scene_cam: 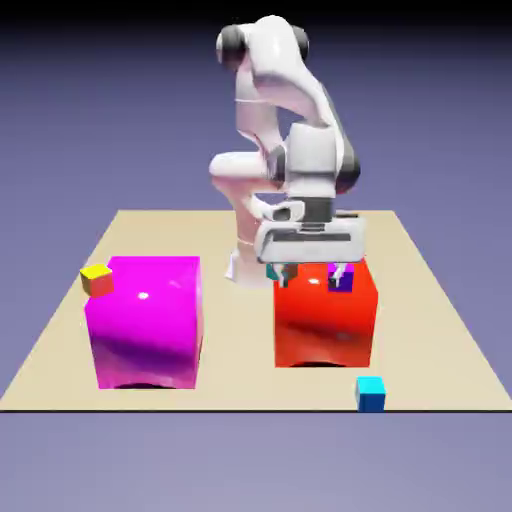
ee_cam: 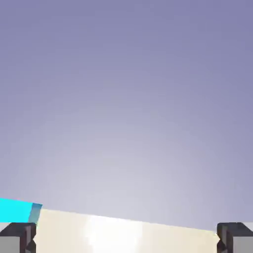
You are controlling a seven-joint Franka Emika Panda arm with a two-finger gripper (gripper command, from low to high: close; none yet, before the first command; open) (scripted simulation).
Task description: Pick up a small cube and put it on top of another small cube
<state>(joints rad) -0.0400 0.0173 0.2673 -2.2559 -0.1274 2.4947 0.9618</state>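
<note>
i have the hand (scene_cam: 308, 272) hanging low over the far edge of the big red cube (scene_cam: 325, 315), fingers spread wide apart and gripping nothing, as the hand view shows its two tips at the bottom corners with only bare desk (ee_cam: 123, 232) between them. the small cube (scene_cam: 370, 393) with the cyan top sits alone near the desk's near edge, right of centre in the exterior view, well apart from the hand. i judge the pick not yet begun, so the hand is open to straddle it.

magenta cube (scene_cam: 143, 318), red cube (scene_cam: 325, 318), cyan-topped small cube (scene_cam: 370, 392)
</note>
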